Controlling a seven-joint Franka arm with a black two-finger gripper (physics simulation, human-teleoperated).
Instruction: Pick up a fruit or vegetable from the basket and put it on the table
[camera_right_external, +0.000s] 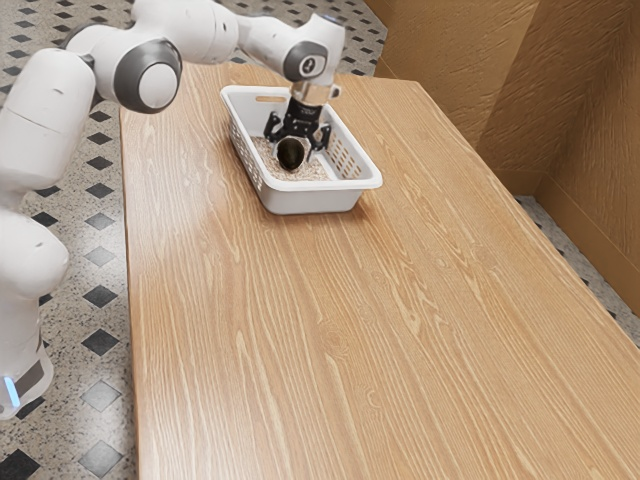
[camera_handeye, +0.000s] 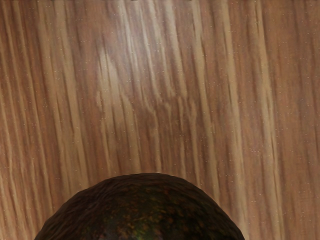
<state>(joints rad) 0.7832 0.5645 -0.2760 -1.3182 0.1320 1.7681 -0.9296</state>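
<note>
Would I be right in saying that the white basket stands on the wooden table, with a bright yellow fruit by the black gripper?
Not quite: the fruit is very dark, nearly black, rather than bright yellow, as the exterior view shows. The rest is right: the white basket stands on the wooden table, and the fruit is by the black gripper.

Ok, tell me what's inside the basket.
From the side, a dark, rounded fruit or vegetable shows at the gripper, within the basket, with a pale, speckled surface around it. Whatever lies behind it and the gripper is covered; I can't say.
</note>
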